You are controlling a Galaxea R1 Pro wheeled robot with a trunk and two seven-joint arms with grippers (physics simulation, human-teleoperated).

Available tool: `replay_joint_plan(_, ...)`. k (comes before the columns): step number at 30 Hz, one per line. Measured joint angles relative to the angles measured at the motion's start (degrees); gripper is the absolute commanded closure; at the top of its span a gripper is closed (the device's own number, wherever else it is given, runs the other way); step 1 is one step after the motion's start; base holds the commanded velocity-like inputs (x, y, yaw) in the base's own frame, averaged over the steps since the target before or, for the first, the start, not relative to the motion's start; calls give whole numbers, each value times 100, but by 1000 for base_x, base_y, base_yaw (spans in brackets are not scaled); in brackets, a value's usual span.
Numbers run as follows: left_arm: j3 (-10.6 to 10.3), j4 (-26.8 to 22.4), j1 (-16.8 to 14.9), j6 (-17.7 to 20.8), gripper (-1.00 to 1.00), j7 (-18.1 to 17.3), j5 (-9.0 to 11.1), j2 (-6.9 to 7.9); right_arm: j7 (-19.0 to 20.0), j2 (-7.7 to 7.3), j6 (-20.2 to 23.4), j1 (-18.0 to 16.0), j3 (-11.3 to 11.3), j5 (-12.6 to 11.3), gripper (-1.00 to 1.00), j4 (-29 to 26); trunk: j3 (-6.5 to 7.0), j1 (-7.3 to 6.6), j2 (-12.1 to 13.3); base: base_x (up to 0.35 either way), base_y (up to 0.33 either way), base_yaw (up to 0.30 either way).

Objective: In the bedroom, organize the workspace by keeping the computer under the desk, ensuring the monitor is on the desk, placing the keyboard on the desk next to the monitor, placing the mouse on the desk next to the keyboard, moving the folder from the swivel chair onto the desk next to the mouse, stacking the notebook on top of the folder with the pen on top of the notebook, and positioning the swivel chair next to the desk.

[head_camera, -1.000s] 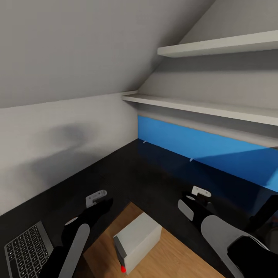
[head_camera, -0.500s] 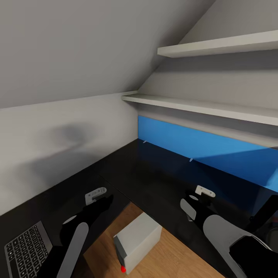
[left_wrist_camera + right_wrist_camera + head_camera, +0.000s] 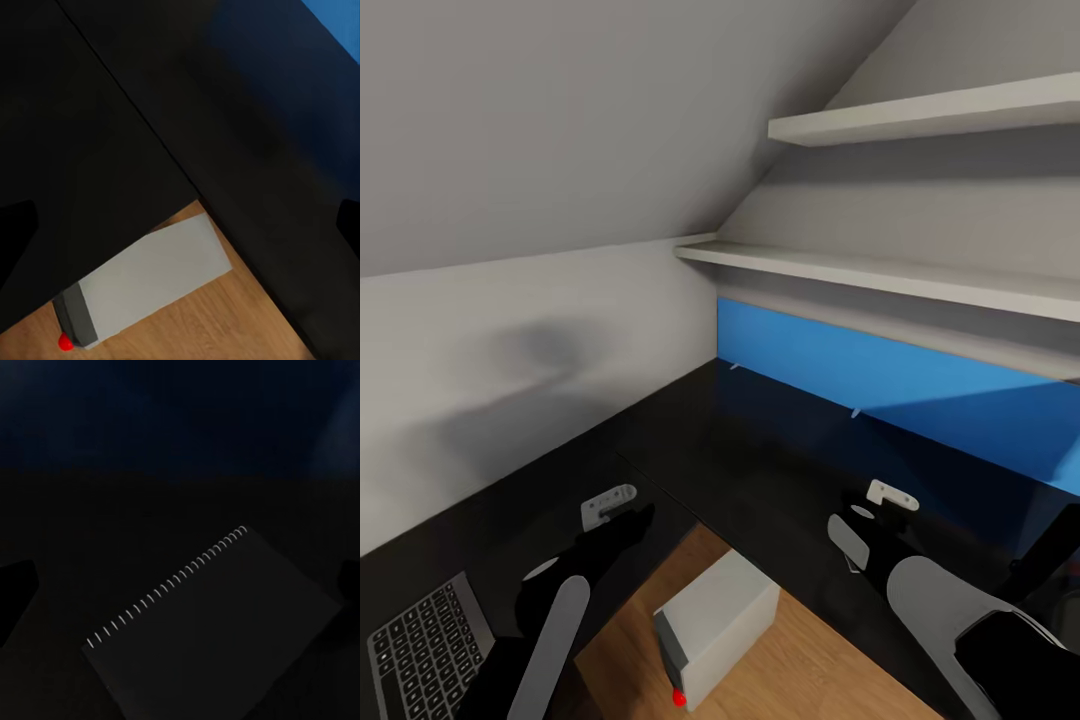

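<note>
Left gripper is held over the glossy black desk, jaws apart, nothing between them. Below and just inward of it, the computer is seen on the wood floor in the gap under the desk, standing upright; its long axis runs from the red-lit dark front panel, nearest the robot, back toward the blue panel.

Right gripper is likewise spread and empty. Directly beneath it, the notebook lies flat on the desk, its spiral edge running diagonally between the fingers.

The keyboard is noted on the desk, outward of and behind the left gripper.
</note>
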Motion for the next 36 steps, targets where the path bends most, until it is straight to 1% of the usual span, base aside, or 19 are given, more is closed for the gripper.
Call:
replay_joint_plan(7,13,0,0,0,-100,9,4,-9,-11,19,0,0,0,0,-100,-5,-126,154,-281,0,0,0)
replay_joint_plan(23,15,0,-1,0,-100,9,8,-9,-2,11,0,0,-10,0,-100,-6,-414,506,-925,0,0,-9)
replay_joint_plan(27,15,0,-1,0,-100,9,8,-9,-1,11,1,0,-10,0,-100,-6,-486,594,-1085,0,0,-140)
replay_joint_plan(36,12,0,-1,0,-100,9,8,-9,0,10,0,0,-10,0,-100,-6,-648,792,-1447,0,0,-236)
